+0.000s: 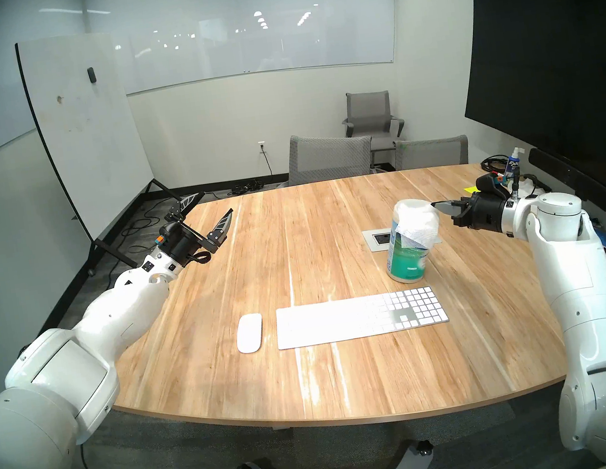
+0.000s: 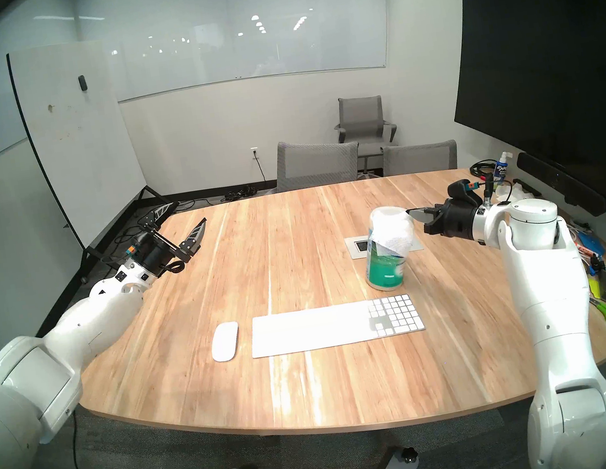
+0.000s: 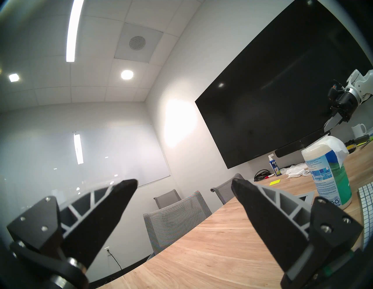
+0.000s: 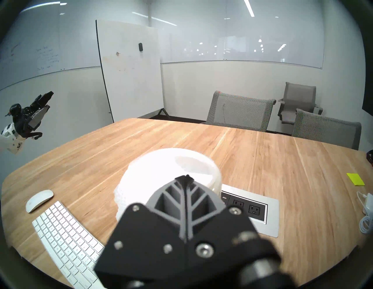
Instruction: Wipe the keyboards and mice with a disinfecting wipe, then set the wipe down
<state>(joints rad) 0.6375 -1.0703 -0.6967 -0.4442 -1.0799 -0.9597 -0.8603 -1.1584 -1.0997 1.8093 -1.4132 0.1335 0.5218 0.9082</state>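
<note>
One keyboard (image 1: 360, 316), one mouse (image 1: 249, 333), one canister (image 1: 410, 248) (wipe (image 1: 421, 229) draped over); left gripper (image 1: 209, 212) open, right gripper (image 1: 435, 205) shut, empty.

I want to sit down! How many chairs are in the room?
3. One chair at the table's far edge, a second to its right at the same edge, and a third back in the corner by the wall. More could be out of view.

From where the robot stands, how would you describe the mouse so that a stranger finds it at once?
Start at the wooden table and find the long white keyboard lying near its front edge. Just beyond the keyboard's end without the number pad, apart from it, lies the mouse. It is a small, glossy white oval with no keys, unlike the flat rectangular keyboard.
</note>
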